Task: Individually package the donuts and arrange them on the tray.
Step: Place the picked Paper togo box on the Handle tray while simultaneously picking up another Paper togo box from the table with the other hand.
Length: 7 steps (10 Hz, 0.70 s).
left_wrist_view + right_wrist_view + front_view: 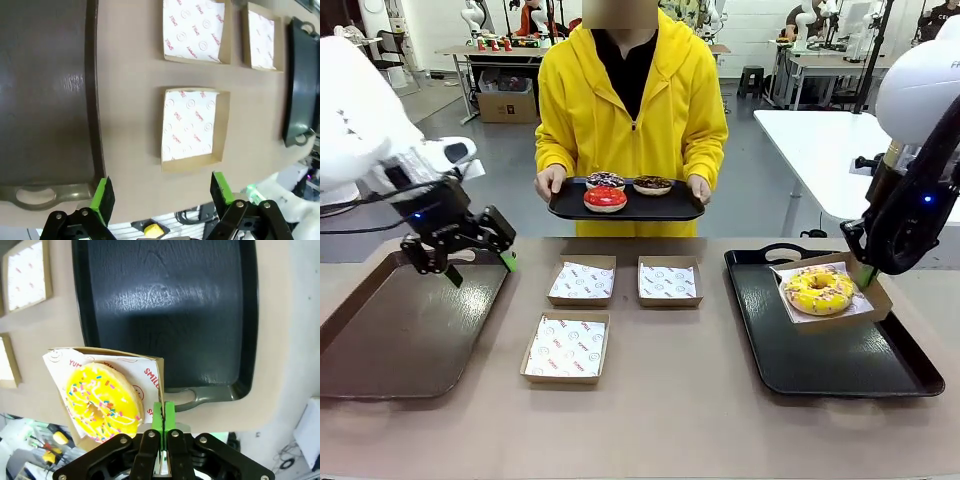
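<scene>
The left arm [360, 120] and right arm [920, 85] had glossy white rounded shells. The left gripper [161, 190] and right gripper [163, 415] were black, with silver screws at the linkage joints and a small blue light near each wrist. Their fingers [102, 196] carried bright green pads [220, 187]. The person [632, 130] wore a yellow zipped hoodie [685, 110] over a black top [625, 65].

Grey floor [500, 170], white side table [820, 150] (right), carton [507, 105] beyond.

The table [660, 430] is viewed from the robot's side in the front view, across to a person [632, 120] at top centre. Both wrist views are aimed steeply down from close above. The black tray [165, 305] and empty boxes [192, 127] are shared by all three.
</scene>
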{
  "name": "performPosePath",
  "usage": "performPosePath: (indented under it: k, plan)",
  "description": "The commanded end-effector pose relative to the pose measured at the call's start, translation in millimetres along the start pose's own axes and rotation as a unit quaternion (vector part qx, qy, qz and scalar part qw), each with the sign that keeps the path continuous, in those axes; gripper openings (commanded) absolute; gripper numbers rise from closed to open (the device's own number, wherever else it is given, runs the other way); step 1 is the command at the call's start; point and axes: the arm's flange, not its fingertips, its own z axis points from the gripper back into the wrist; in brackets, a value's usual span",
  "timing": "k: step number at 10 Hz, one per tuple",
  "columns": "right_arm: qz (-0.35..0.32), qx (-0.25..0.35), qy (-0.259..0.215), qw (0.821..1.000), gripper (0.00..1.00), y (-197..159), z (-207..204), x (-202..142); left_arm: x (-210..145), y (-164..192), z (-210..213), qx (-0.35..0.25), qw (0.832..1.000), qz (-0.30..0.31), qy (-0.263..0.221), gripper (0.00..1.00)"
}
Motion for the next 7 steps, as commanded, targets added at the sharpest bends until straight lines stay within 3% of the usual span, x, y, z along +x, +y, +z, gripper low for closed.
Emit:
performPosePath:
  k: [1, 4, 7]
  plan:
    - [0.007, 0.000, 0.000, 1.000, 0.01, 5, 3, 3, 6, -24, -23, 0.055, 0.998, 0.026, -0.022, 1.00]
    - [0.007, 0.000, 0.000, 1.000, 0.01, 5, 3, 3, -1, -55, -66, 0.115, 0.993, 0.009, -0.039, 1.00]
    - [0.007, 0.000, 0.000, 1.000, 0.01, 5, 3, 3, -11, -65, -94, 0.128, 0.991, -0.019, -0.022, 1.00]
